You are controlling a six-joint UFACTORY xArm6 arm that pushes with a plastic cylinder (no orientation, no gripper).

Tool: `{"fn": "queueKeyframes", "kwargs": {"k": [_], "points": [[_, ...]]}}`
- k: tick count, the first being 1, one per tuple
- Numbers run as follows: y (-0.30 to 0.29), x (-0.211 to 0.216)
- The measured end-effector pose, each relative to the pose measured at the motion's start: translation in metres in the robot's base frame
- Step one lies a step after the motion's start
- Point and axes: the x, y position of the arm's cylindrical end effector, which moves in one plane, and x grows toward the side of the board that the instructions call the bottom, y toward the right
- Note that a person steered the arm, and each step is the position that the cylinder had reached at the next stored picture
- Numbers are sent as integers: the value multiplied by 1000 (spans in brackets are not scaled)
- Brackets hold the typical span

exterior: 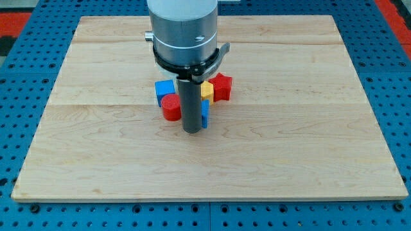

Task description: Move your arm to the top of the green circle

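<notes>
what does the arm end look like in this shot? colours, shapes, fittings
A wide light-grey metallic cylinder with a small bolt on its left side, ringed at the bottom by a dark clamp collar with a lug at each side. A straight dark-grey round rod drops from it to my tip. No cables or markings visible.

A pale wooden board (308, 141), made of planks joined lengthwise, was seen filling most of the view. It was laid on a blue perforated surface (392, 77), visible from 3 to 9 o'clock along the edges. Red patches (13, 16) were seen at 10 and 2 o'clock. Even lighting was cast.
</notes>
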Motion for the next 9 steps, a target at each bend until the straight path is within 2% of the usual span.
{"fn": "queueKeyframes", "kwargs": {"k": [4, 7, 9], "points": [[17, -28], [9, 50], [-97, 69]]}}
